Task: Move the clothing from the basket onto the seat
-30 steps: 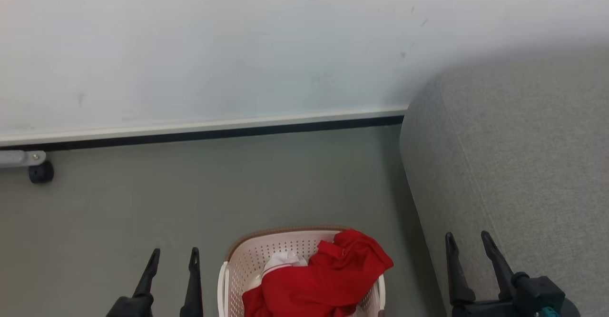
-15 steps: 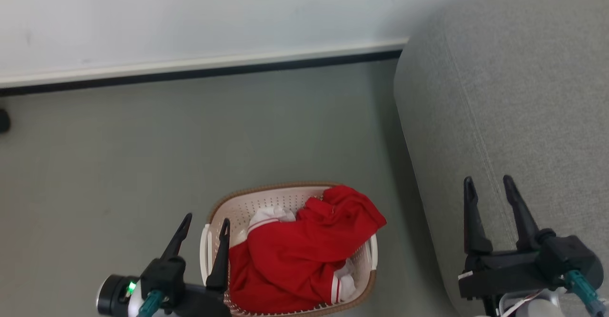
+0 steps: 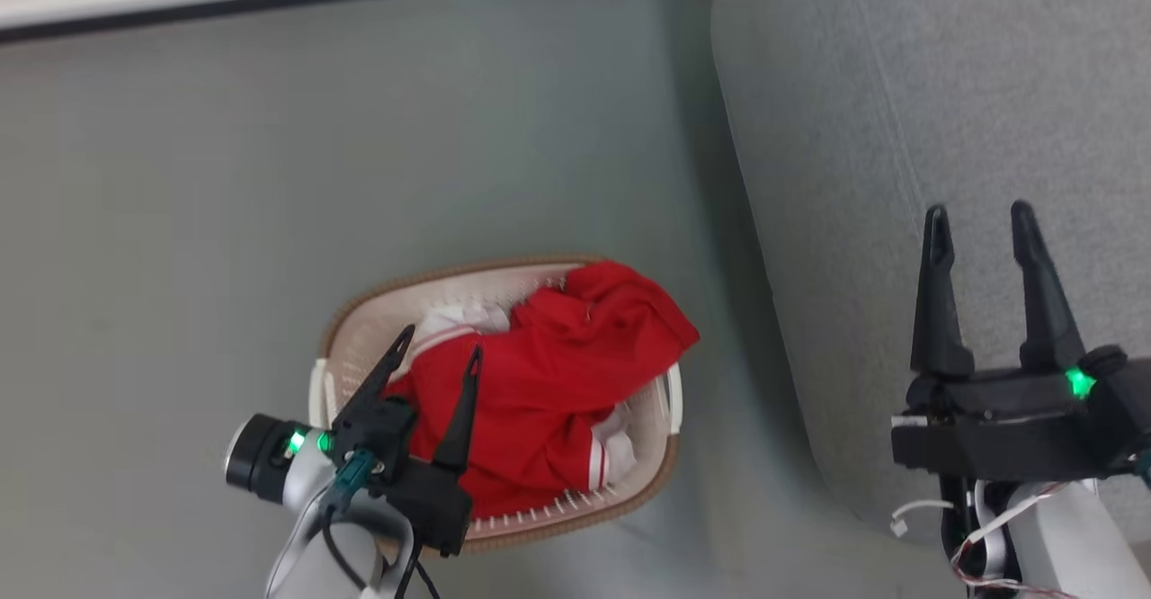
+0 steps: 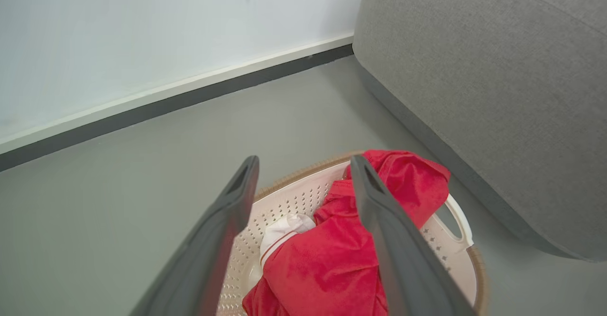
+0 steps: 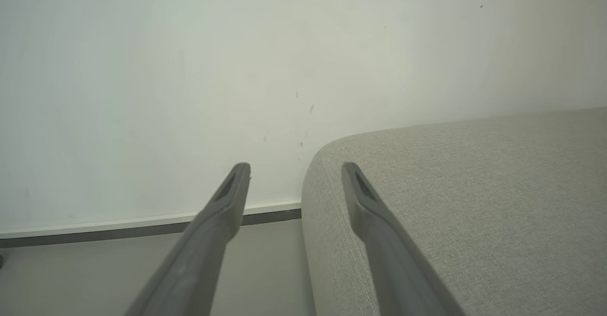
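In the head view the left end effector (image 3: 441,340) and its arm cover the near left stretch of the basket (image 3: 450,270) rim. The clothing (image 3: 548,383) hides most of the basket's inside, and how many garments make up the heap cannot be told. The seat (image 3: 899,86) runs off the top and right edges. In the left wrist view the bottom edge cuts off the basket's near half, and the fingers (image 4: 393,240) cross part of the clothing.
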Robot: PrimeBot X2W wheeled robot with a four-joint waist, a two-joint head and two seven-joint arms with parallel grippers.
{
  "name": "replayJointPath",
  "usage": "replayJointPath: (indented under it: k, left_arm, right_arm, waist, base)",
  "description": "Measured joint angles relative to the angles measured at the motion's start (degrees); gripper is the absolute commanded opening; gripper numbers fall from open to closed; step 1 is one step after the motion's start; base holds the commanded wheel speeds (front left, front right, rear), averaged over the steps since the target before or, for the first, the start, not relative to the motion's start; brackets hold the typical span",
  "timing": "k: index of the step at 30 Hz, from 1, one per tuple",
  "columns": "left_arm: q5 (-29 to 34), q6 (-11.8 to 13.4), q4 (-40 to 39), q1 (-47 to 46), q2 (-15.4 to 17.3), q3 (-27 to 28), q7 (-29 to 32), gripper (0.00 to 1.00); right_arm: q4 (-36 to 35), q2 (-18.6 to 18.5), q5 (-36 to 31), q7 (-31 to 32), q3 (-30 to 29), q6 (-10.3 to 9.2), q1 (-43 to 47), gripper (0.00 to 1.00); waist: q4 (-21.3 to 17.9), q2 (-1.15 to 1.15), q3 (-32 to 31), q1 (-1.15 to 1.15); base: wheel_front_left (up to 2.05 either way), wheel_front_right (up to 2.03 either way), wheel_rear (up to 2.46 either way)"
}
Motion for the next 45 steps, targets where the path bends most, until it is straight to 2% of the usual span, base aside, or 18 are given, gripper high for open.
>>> replayJointPath:
  k: [8,25,35,45]
  left_arm:
    - [2.9,0.0,4.8,-6.3,0.3,-1.3,1.3,1.0]
    - [8.2,-2.5,9.8,-19.6,1.1,-5.6,2.4,1.0]
    - [11.1,-3.3,13.6,-24.3,1.7,-8.1,1.6,1.0]
    - [13.0,-0.6,15.2,-28.3,1.4,-8.0,-0.2,1.0]
  right_arm:
    - [-3.7,0.6,-1.0,0.0,-0.1,-0.19,-4.5,1.0]
    - [-9.4,1.7,-1.6,0.0,-0.6,-0.42,-11.2,1.0]
    - [-9.0,2.4,-2.0,0.0,-0.1,-0.42,-13.4,1.0]
    - [-8.5,2.8,-2.1,0.0,0.1,-0.42,-14.4,1.0]
  waist:
    - [-2.1,0.0,6.8,0.0]
    - [-5.2,0.0,20.7,-0.01]
    - [-6.6,0.0,27.4,-0.01]
    - [-7.8,0.0,29.0,-0.02]
  base:
    - [0.0,0.0,0.0]
    - [0.0,0.0,0.0]
    - [0.0,0.0,0.0]
    - [0.0,0.0,0.0]
